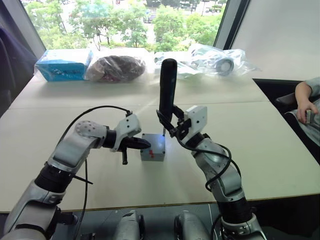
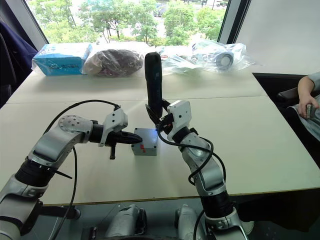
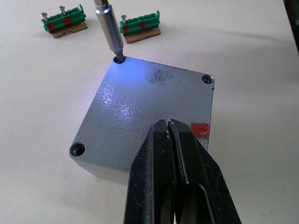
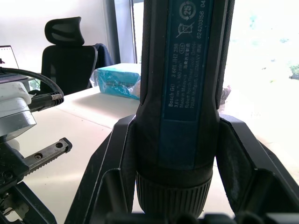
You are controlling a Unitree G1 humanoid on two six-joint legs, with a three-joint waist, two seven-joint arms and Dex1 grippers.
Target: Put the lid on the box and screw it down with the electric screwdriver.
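Note:
The grey lid (image 3: pixel 135 102) lies on the box (image 1: pixel 152 152) at the table's middle, and a red mark (image 3: pixel 201 128) shows on the box's side. My left gripper (image 1: pixel 145 144) is shut, its fingertips (image 3: pixel 161 128) resting on the lid's top from the left. My right gripper (image 1: pixel 172 125) is shut on the electric screwdriver (image 1: pixel 167 87), which stands upright over the box. The screwdriver's metal bit (image 3: pixel 108 28) sits in the lid's far corner hole, with blue light from the tip on the lid. The other corner holes I can see are open.
Two green terminal blocks (image 3: pixel 63 21) (image 3: pixel 140 25) lie to the right of the box. A blue packet (image 1: pixel 62 65) and plastic bags (image 1: pixel 215 60) line the table's far edge. A person's arm (image 1: pixel 306 102) shows at the right edge.

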